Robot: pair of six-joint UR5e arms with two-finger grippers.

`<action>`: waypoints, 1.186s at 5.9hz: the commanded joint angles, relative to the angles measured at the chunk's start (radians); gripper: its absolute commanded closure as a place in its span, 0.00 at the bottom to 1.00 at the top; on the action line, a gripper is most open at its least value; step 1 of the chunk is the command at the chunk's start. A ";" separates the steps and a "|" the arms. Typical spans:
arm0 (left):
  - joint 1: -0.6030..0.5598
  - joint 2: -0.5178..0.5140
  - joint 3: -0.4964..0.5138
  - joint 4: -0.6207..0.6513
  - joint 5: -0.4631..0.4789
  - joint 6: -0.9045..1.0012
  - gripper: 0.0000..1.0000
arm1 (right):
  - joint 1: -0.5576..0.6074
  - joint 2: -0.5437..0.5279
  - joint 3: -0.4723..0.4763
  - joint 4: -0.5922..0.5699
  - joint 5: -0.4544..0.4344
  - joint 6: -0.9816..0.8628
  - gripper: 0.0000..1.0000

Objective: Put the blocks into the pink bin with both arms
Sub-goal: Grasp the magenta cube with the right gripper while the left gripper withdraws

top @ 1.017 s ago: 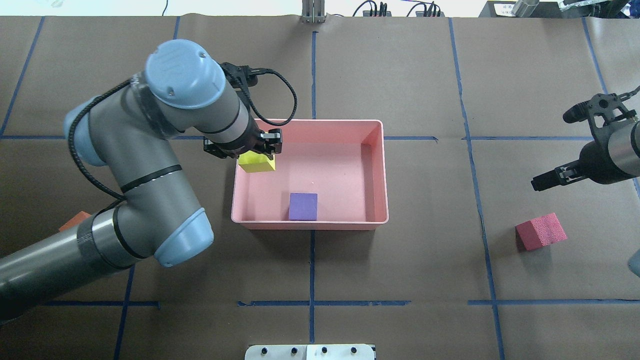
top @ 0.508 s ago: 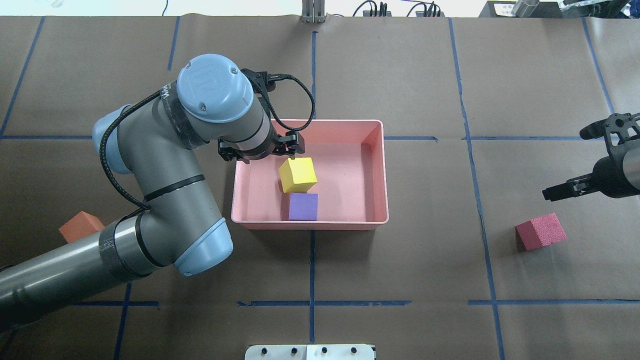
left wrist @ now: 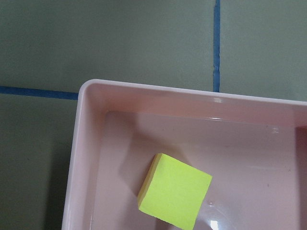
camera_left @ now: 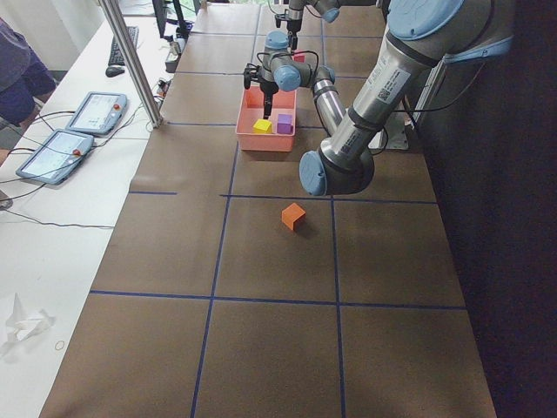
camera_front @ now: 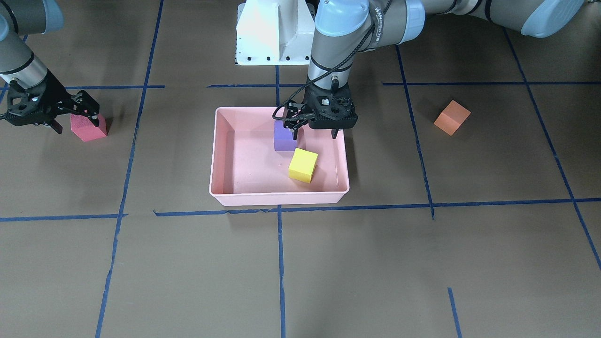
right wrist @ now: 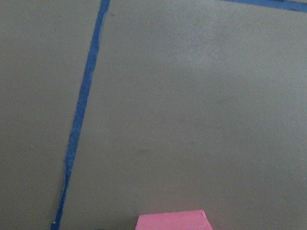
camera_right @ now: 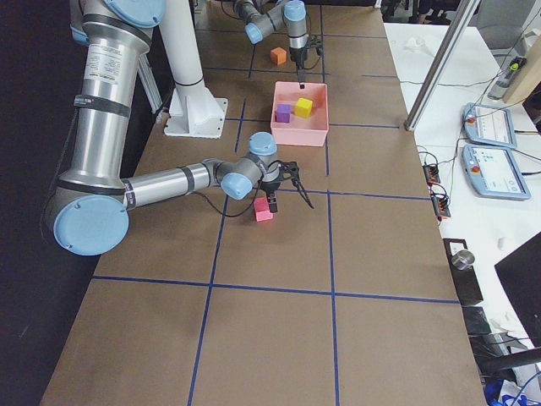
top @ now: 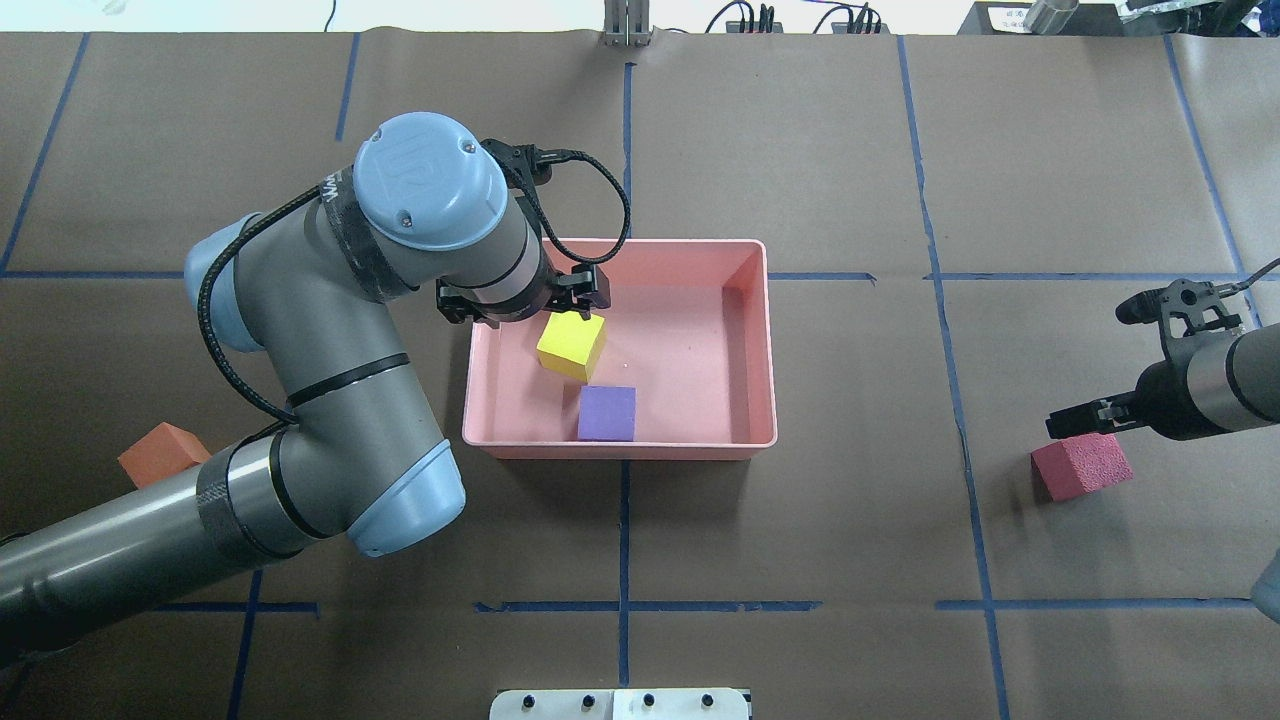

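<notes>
The pink bin (top: pixel 620 450) sits mid-table and also shows in the front view (camera_front: pixel 279 199). The yellow cube (top: pixel 571 345) lies tilted inside it, loose, as the left wrist view (left wrist: pixel 175 196) shows. The purple cube (top: pixel 607 413) rests against the bin's near wall. My left gripper (top: pixel 525 300) hangs open and empty over the bin's left part (camera_front: pixel 314 135). The red cube (top: pixel 1082 463) lies on the table at the right. My right gripper (top: pixel 1090 425) is open just above it (camera_front: pixel 77 123). The orange cube (top: pixel 160 452) lies at the left, partly behind my left arm.
Brown paper with blue tape lines covers the table. The white base pedestal (camera_front: pixel 272 33) stands on the near side of the bin. A metal post (camera_left: pixel 130 61) and tablets (camera_left: pixel 52 152) are on the operators' side. The red cube's top edge shows in the right wrist view (right wrist: pixel 172 221).
My left gripper let go of the yellow cube, which dropped into the bin and settled beside the purple cube. My right gripper moved down and back to the red cube.
</notes>
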 commanded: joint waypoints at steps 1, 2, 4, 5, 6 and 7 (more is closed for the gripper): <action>0.002 0.018 -0.003 -0.008 0.000 0.001 0.00 | -0.067 -0.037 -0.018 -0.005 -0.015 -0.011 0.00; 0.002 0.020 -0.005 -0.008 0.000 0.001 0.00 | -0.096 -0.034 -0.038 -0.005 -0.026 -0.012 0.07; 0.002 0.020 -0.005 -0.008 0.000 0.005 0.00 | -0.093 -0.026 -0.019 -0.008 -0.013 -0.010 0.69; 0.002 0.038 -0.023 -0.005 -0.006 0.013 0.00 | -0.091 -0.020 0.018 -0.011 -0.011 0.001 0.69; -0.001 0.098 -0.081 0.000 -0.008 0.097 0.00 | -0.069 0.001 0.032 -0.013 0.016 0.005 0.69; -0.010 0.171 -0.148 0.000 -0.009 0.236 0.00 | -0.032 0.071 0.041 -0.087 0.049 0.008 0.69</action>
